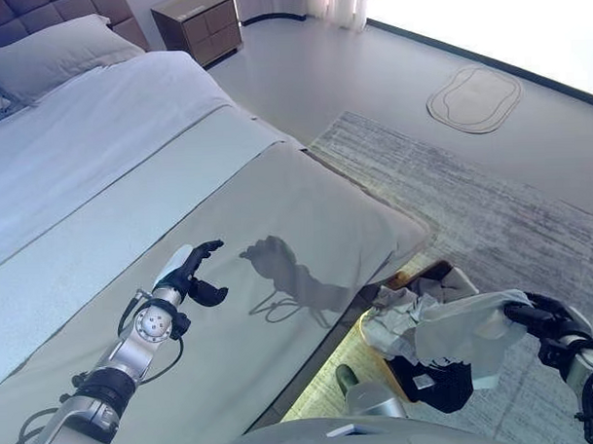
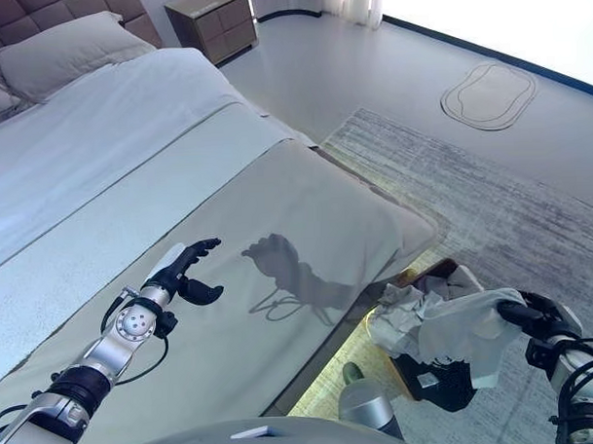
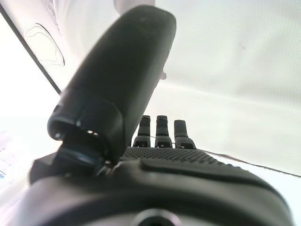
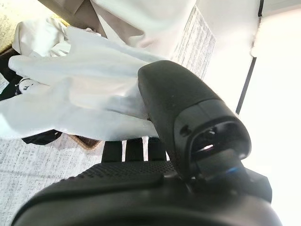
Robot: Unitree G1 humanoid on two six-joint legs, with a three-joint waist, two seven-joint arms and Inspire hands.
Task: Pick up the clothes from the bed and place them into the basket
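Observation:
My right hand (image 1: 542, 323) is off the bed's foot corner, low on the right, shut on a white garment (image 1: 464, 335). The garment (image 4: 80, 89) drapes from that hand over the brown wicker basket (image 1: 437, 270) on the floor. Inside the basket lie more pale clothes (image 1: 392, 316), and a black garment (image 1: 434, 383) hangs at its near side. My left hand (image 1: 189, 271) hovers over the beige bedspread (image 1: 305, 197), open, with its fingers (image 3: 160, 132) straight and nothing in it. No clothes show on the bed.
A grey pillow (image 1: 57, 50) lies at the head of the bed and a wooden nightstand (image 1: 197, 21) stands beyond it. A grey rug (image 1: 490, 191) covers the floor right of the bed, with an oval mat (image 1: 474, 97) farther off.

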